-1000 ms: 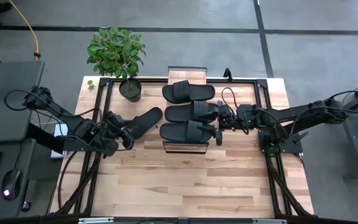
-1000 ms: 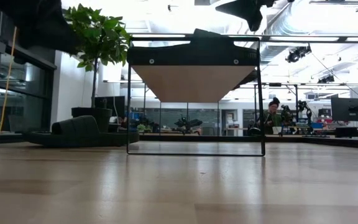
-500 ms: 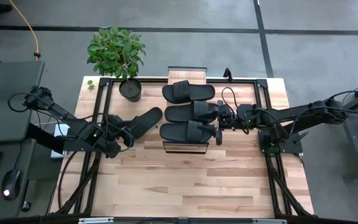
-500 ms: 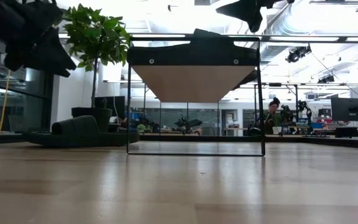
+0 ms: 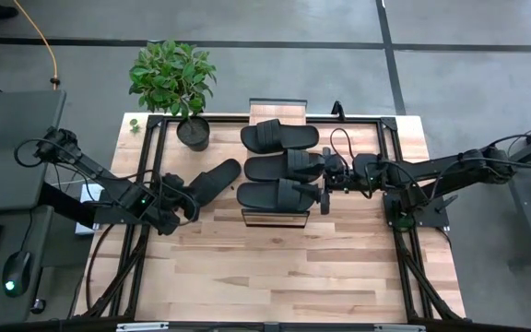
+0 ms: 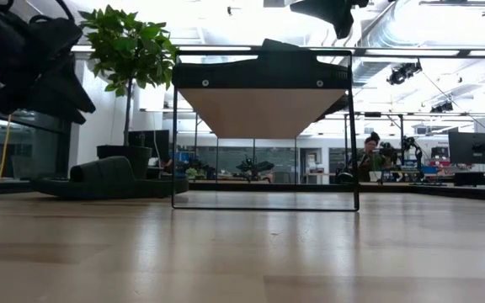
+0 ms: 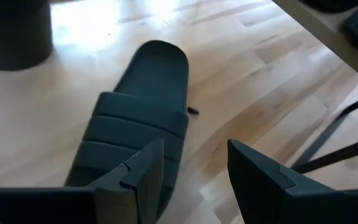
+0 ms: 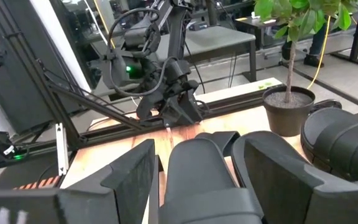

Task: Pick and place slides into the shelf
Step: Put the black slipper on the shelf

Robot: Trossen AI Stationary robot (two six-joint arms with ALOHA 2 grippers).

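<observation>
Three black slides lie side by side on the light-wood shelf (image 5: 267, 112): far (image 5: 277, 136), middle (image 5: 282, 166) and near (image 5: 275, 195). Another slide (image 5: 214, 179) lies sole-down on the tabletop left of the shelf, its ribbed strap (image 7: 135, 134) nearest my left gripper. My left gripper (image 7: 194, 155) hovers open at that slide's near end, one finger (image 7: 143, 171) in front of the strap's edge and bare wood between the fingers. My right gripper (image 8: 194, 155) stands open at the shelf's right side. Its fingers flank the end of the near slide (image 8: 197, 177), with wood visible beside one finger.
A potted plant (image 5: 190, 129) stands at the table's far left, close to the loose slide. The dark table frame (image 5: 150, 166) runs along both sides. Bare wood lies in front of the shelf (image 5: 275, 267). A person sits far off in the room (image 6: 367, 156).
My left gripper has come down toward the slide on the tabletop, and its wrist has rolled on the way. The slides and my right gripper have kept still.
</observation>
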